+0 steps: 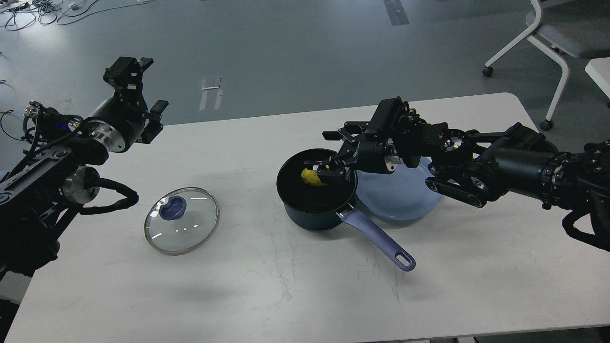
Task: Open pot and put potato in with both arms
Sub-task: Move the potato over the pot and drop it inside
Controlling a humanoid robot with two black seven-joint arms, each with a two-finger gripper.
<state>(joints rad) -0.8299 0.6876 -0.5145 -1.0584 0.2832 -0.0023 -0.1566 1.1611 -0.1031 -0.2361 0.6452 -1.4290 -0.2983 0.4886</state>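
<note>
Grey floor behind, white bench [267, 286] in front: potato going into the opened pot.

Lid [181, 220] lies flat toward the bench's left edge; the left gripper [143, 90] hangs empty, jaws spread. The right gripper [333, 169] has released the potato [310, 177] just inside the pot [314, 197] mid-bench, seemingly loose, though dark prongs blur it. Next I judge: lift clear. The pot's handle [379, 240] runs its long axis toward the near right corner.
</note>
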